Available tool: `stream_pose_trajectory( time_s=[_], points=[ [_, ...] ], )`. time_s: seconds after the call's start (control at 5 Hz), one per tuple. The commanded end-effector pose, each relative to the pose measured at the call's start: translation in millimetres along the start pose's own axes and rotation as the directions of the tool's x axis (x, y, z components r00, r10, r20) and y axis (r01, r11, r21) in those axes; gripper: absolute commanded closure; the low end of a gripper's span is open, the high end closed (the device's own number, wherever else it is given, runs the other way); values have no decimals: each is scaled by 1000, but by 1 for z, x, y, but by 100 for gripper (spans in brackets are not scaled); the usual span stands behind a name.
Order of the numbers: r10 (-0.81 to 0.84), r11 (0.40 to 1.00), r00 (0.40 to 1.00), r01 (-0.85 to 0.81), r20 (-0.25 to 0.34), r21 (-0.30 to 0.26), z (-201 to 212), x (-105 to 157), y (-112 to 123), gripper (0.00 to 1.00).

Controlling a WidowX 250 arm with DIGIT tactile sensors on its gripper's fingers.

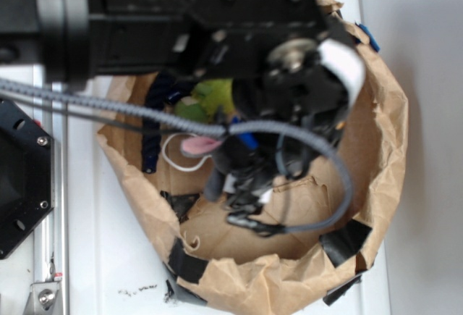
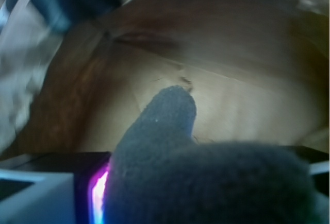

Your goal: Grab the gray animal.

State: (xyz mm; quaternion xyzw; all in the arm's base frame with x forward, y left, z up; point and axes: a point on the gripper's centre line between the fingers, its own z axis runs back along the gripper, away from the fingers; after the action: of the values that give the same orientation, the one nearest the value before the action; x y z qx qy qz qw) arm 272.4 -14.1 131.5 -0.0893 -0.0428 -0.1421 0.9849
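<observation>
The gray animal (image 1: 217, 174) is a soft gray plush with a pink-lined ear (image 1: 199, 145). It sits in my gripper (image 1: 244, 185), inside the brown paper bag (image 1: 289, 282), and one limb dangles down on the left. In the wrist view the gray animal (image 2: 206, 177) fills the lower frame between my fingers, with a rounded limb sticking up. The bag's floor (image 2: 242, 100) lies well beyond it. The gripper (image 2: 201, 188) is shut on the plush, and its fingertips are hidden by the fur.
A lime-green plush (image 1: 211, 98) lies at the back of the bag, a dark navy rope (image 1: 151, 141) to its left, and a white cord (image 1: 172, 160) beside that. Black tape patches (image 1: 347, 239) mark the bag's torn rim. A black mount (image 1: 18, 177) stands to the left.
</observation>
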Motion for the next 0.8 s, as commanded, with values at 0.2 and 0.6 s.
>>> stream_pose_trajectory(
  time_s=[0.2,0.6],
  points=[
    [376,910,917,-393,135,135,40,-2,-1,100],
    [390,907,915,-401,101,129,39,-1,4,100]
  ],
)
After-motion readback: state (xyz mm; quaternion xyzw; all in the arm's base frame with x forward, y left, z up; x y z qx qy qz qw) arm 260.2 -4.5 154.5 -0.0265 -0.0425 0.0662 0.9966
